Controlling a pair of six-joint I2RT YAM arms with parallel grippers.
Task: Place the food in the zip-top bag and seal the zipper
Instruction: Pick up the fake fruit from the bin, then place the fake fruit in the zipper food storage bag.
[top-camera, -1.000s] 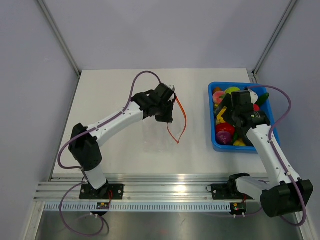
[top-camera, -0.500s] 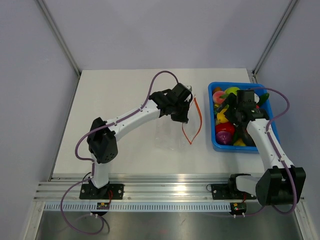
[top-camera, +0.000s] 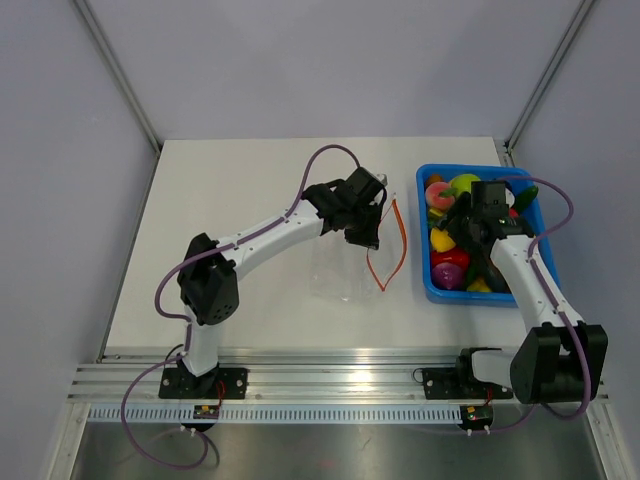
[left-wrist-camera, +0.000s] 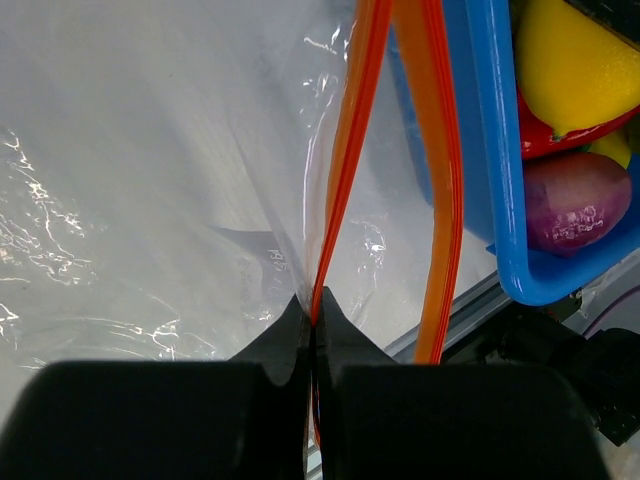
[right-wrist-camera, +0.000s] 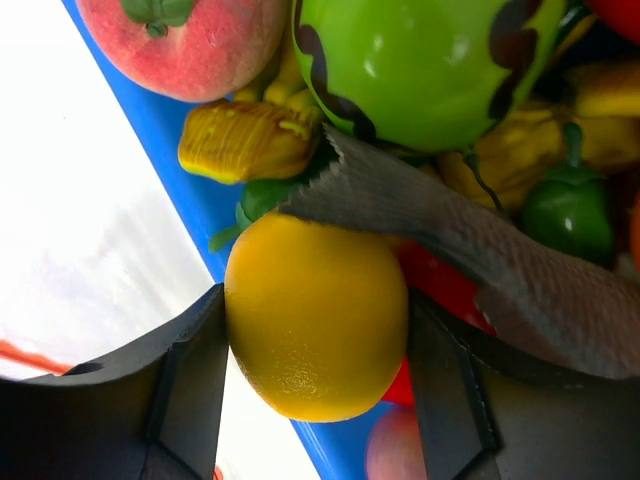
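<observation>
The clear zip-top bag (top-camera: 338, 272) hangs from my left gripper (top-camera: 368, 228), which is shut on one side of its orange-red zipper (top-camera: 392, 250). In the left wrist view the pinched zipper strip (left-wrist-camera: 345, 180) runs up from the gripper (left-wrist-camera: 315, 310), and the other strip bows away, so the mouth gapes. My right gripper (top-camera: 462, 222) is over the bin's left part. In the right wrist view it (right-wrist-camera: 315, 345) is shut on a round yellow-orange toy fruit (right-wrist-camera: 315, 315), held above the bin's left wall. More food lies behind it: a green fruit (right-wrist-camera: 430, 60), a peach (right-wrist-camera: 190, 40), a corn cob (right-wrist-camera: 245, 140).
The blue bin (top-camera: 428, 290) with several toy foods stands at the table's right, and its wall (left-wrist-camera: 480, 150) is just right of the bag's mouth. A grey strip of material (right-wrist-camera: 480, 240) lies across the foods. The rail runs along the near edge.
My left arm has carried the bag to the right, close to the bin, then almost stopped. My right gripper has shifted slightly within the bin's left part.
</observation>
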